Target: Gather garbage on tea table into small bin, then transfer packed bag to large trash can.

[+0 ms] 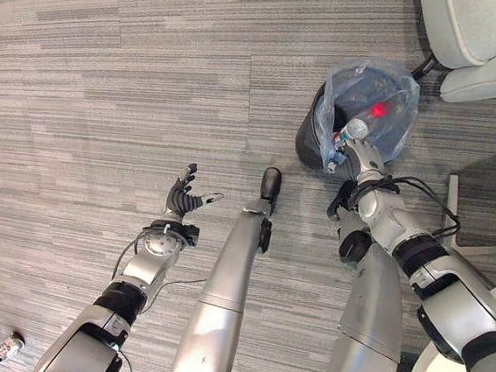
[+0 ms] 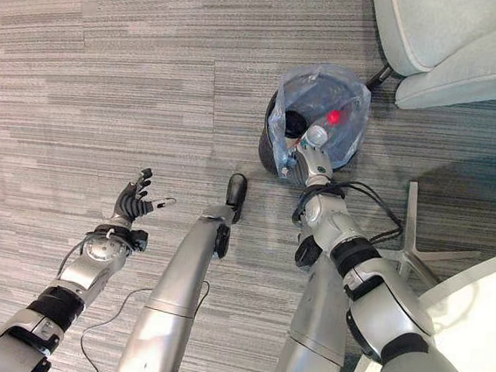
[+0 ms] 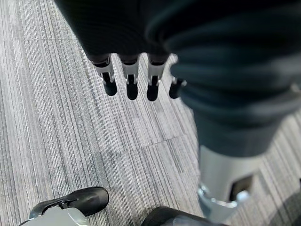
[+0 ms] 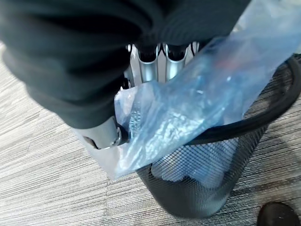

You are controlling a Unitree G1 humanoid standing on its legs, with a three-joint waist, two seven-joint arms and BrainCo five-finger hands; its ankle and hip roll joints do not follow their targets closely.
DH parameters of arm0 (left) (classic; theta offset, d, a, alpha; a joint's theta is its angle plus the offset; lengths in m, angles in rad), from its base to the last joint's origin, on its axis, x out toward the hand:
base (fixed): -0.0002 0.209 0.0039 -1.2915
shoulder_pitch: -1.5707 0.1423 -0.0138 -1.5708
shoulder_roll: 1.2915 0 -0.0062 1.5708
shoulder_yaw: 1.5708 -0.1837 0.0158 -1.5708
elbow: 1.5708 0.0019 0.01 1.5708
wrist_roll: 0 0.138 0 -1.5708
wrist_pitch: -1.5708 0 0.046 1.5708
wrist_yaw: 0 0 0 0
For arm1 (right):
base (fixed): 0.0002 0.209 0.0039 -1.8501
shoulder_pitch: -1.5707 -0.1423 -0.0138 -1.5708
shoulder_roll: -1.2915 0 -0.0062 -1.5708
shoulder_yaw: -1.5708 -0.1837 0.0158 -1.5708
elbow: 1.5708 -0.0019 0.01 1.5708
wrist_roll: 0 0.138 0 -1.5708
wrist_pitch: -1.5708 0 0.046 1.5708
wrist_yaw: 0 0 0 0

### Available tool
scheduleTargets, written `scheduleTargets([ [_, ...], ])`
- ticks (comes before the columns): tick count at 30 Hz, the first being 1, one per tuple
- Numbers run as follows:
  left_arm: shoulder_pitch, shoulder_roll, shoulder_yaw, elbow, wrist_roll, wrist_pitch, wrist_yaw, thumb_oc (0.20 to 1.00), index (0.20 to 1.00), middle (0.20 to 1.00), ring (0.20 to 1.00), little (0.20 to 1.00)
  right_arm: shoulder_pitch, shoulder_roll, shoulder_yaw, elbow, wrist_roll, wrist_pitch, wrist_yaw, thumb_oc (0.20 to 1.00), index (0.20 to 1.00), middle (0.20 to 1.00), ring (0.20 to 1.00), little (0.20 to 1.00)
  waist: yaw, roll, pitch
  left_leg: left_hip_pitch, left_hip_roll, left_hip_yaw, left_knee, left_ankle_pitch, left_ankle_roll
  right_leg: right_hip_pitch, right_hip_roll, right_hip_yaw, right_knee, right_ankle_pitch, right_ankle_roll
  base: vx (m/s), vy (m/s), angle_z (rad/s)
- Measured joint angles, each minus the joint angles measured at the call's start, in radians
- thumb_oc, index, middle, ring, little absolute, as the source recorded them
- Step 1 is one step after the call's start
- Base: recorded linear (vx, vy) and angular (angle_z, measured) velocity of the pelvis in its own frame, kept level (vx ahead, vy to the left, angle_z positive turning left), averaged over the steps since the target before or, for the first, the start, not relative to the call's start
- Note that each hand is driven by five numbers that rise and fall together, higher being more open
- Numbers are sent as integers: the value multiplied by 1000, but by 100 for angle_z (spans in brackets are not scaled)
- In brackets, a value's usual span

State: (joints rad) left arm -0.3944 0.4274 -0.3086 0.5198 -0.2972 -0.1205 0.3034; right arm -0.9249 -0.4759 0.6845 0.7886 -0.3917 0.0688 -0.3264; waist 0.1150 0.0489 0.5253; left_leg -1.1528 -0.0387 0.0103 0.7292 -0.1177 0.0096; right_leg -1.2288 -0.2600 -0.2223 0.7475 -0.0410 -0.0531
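Note:
A small black mesh bin (image 1: 308, 141) stands on the carpet, lined with a clear bluish bag (image 1: 382, 92) that holds rubbish, including something red (image 1: 377, 109). My right hand (image 1: 358, 149) is at the bin's near rim. In the right wrist view, the bag's edge (image 4: 141, 136) lies between the thumb and the fingers (image 4: 160, 66), which are curled onto the plastic. The bin's mesh wall (image 4: 207, 188) shows below it. My left hand (image 1: 185, 199) hovers over bare carpet well to the left of the bin, with its fingers (image 3: 130, 85) straight and holding nothing.
A light grey armchair (image 1: 482, 41) stands just beyond the bin on the right. A white round table edge (image 2: 478, 349) fills the lower right corner, and a pale star-shaped base leg (image 2: 411, 221) lies beside it. Grey striped carpet (image 1: 109, 76) spreads to the left.

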Motion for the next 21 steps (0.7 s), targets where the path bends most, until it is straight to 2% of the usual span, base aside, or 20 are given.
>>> scheduleTargets([
  [5, -4, 0, -1, 1, 1, 1, -1, 1000, 1000, 1000, 1000, 1000, 6, 3, 2, -13, 1, -3, 1, 200, 200, 200, 200, 200, -6, -2, -11, 6, 4, -4, -13, 9, -15, 6, 8, -3, -4, 3, -6, -5, -16, -1],
  [12, -3, 0, 0, 3, 1, 2, -1, 1000, 1000, 1000, 1000, 1000, 13, 7, 0, -12, 1, -3, 1, 200, 200, 200, 200, 200, -19, -2, -12, -9, 4, -6, 0, 2, -3, -3, 7, -3, -4, 3, -5, 0, 0, 0],
  [16, -1, 0, 3, 3, 1, 3, 0, 1000, 1000, 1000, 1000, 1000, 23, 14, -3, -11, 8, -3, 2, 200, 200, 200, 200, 200, -21, -5, -34, -47, 4, -6, 7, 4, -3, -37, 9, -2, -3, 5, -5, -2, 10, -1],
  [18, -2, 0, 5, 2, 0, 4, 0, 1000, 1000, 1000, 1000, 1000, 49, 59, -94, -18, 111, -8, 7, 200, 200, 200, 200, 200, -26, -5, -37, -45, 4, -3, 13, 2, 0, -33, 9, 0, -9, 7, -5, -30, 59, -3],
  [21, -2, 0, 5, 2, 0, 10, -1, 1000, 1000, 1000, 1000, 1000, 81, 89, -160, -52, 250, -30, 16, 200, 200, 200, 200, 200, -29, -5, -37, -24, 7, 2, -8, 6, 5, -12, 15, 0, -40, 25, 3, -41, 44, -6],
])
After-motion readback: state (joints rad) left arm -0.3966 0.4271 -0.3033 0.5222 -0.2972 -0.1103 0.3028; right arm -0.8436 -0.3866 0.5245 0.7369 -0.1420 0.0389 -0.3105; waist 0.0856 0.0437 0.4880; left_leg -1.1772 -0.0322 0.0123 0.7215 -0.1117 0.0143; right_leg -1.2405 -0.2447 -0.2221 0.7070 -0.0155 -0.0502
